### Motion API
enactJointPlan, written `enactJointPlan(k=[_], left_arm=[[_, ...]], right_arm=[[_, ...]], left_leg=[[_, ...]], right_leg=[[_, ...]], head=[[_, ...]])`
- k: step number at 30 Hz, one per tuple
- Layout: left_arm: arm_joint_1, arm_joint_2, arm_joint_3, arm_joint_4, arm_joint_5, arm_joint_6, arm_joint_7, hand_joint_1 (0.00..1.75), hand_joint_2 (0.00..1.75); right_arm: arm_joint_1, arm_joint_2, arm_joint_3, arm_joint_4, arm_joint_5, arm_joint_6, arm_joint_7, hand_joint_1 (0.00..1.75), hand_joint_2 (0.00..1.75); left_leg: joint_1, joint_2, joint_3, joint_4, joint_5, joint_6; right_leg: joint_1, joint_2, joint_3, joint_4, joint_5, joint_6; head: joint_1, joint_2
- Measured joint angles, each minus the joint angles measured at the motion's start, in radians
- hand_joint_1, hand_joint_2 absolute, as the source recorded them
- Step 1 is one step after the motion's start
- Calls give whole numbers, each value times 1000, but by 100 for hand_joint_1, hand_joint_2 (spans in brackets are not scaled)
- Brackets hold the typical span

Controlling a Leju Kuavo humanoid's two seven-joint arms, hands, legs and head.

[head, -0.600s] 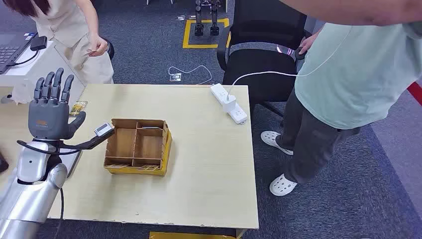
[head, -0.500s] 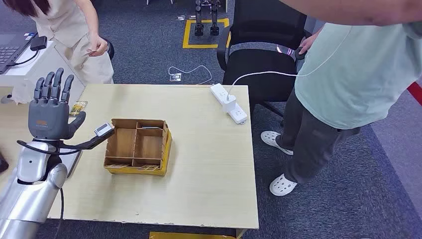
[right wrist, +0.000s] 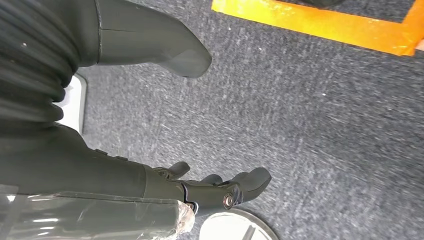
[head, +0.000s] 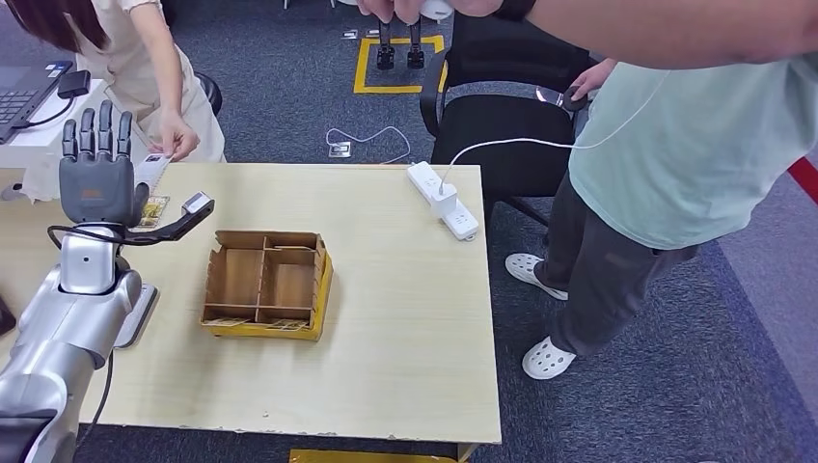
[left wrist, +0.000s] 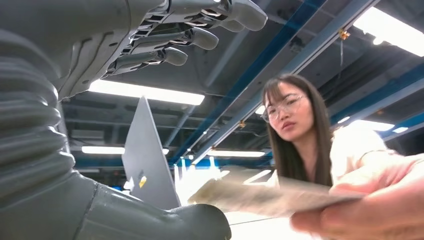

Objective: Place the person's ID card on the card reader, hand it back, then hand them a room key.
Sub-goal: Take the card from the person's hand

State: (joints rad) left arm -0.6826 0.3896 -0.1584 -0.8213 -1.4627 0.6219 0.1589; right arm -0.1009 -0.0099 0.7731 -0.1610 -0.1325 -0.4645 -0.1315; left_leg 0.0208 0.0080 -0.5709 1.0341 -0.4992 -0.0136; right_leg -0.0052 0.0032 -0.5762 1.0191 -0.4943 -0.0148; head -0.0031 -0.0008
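- Office floor, dark carpet; pale wooden table bearing a wooden divided box and a power strip.
- Left hand: raised at the table's far-left corner, fingers straight and spread, holding nothing.
- Right hand: hanging over carpet, fingers open and extended, nothing in it.
- ID card: in the person's hand, offered just beside the left hand's thumb.
- Risk: thumb closing early or off the card's edge, and the card slips to the table.
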Motion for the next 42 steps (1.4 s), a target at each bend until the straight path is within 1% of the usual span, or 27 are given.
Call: enactJointPlan(k=[3, 4, 7, 8, 12, 21, 29, 38, 40, 42], left_arm=[[-44, -1, -1, 87, -28, 17, 25, 0, 175], [-56, -1, -1, 110, -34, 21, 31, 24, 175], [-79, -2, -1, 171, -38, 25, 33, 155, 175], [-84, -2, -1, 187, -37, 19, 22, 175, 175], [-93, -2, -1, 225, -29, -12, -29, 175, 175], [-95, -2, -1, 243, -28, -14, -38, 175, 175], [-89, -13, 0, 246, 39, -13, -110, 175, 175], [-84, -24, 0, 246, 61, -13, -123, 175, 175], [-83, -25, 0, 246, 79, -14, -145, 175, 175], [-80, -25, 0, 245, 106, -24, -185, 175, 175]], right_arm=[[-6, 1, 2, -5, 5, -6, -15, 0, 175], [-8, 2, 2, -7, 7, -9, -22, 0, 175], [-15, 3, 3, -13, 14, -18, -46, 0, 175], [-17, 3, 3, -15, 14, -20, -55, 0, 175], [-23, 4, 3, -17, 11, -26, -73, 0, 175], [-25, 4, 2, -18, 8, -35, -80, 0, 175], [-25, 4, -1, -18, 12, -36, -85, 0, 175], [-25, 4, -1, -18, 13, -36, -86, 0, 175], [-25, 4, -2, -18, 13, -36, -87, 0, 175], [-24, 4, -2, -18, 14, -36, -87, 0, 175]], left_leg=[[0, 0, 0, 0, 0, 0], [0, 0, 0, 0, 0, 0], [0, 0, 0, 0, 0, 0], [0, 0, 0, 0, 0, -1], [0, 0, 0, 0, 0, -1], [0, 0, 0, 0, 0, -1], [0, 0, 0, 0, 0, -1], [0, 0, 0, 0, 0, -1], [0, 0, 0, 0, 1, -1], [0, 0, 0, 0, 1, -1]], right_leg=[[0, 0, 0, 0, 0, 0], [0, 0, 0, 0, 0, 0], [0, 0, 0, 0, 0, 0], [0, 0, 0, 0, 0, 0], [0, 0, 0, 0, 0, 0], [0, 0, 0, 0, 0, 0], [0, 0, 0, 0, 0, 0], [0, 0, 0, 0, 0, 0], [0, 0, 0, 1, 0, 0], [0, 0, 0, 1, 0, 0]], head=[[0, 0], [0, 0], [0, 0], [0, 0], [0, 0], [0, 0], [0, 0], [0, 0], [0, 0], [0, 0]])
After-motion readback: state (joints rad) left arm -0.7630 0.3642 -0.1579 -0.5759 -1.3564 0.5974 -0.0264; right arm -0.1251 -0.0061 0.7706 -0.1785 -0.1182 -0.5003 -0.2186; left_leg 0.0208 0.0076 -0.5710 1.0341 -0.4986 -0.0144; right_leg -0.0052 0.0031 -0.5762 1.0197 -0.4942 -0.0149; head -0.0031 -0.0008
